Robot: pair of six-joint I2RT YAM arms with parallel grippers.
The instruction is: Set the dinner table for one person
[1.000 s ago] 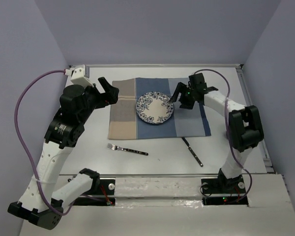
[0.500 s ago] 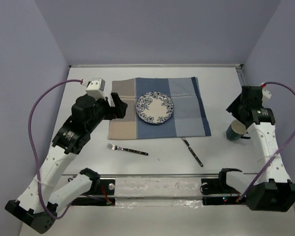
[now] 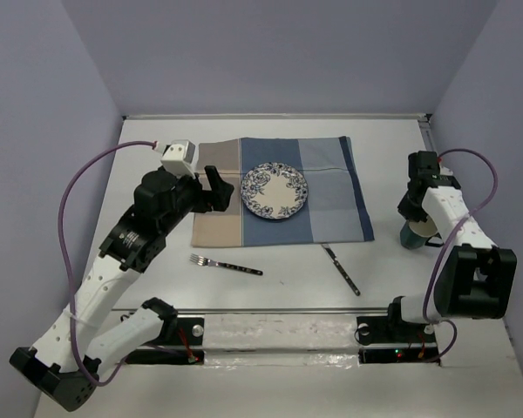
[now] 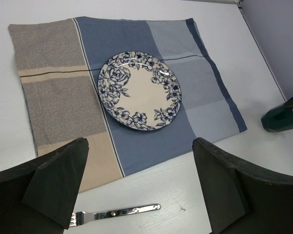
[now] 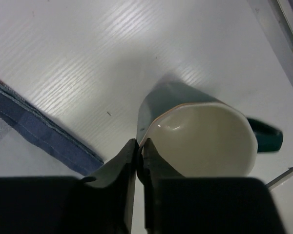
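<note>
Beneath both arms, the table (image 3: 288, 287) is a broad, flat, matte white rectangle, walled in at its far, left and right edges. A checked blue-and-beige placemat (image 3: 331, 209) lies toward the far middle, with a blue-flowered plate (image 3: 275, 191) on it. Bare white runs down the left side and along the near strip, where a fork (image 3: 227, 264) and a knife (image 3: 341, 268) lie apart. Near the right edge stands a dark green mug (image 5: 200, 141); the right claw (image 5: 139, 146) is pinched nearly closed on its rim. The left claw (image 4: 139, 146) hangs spread wide and empty above the placemat's left end.
</note>
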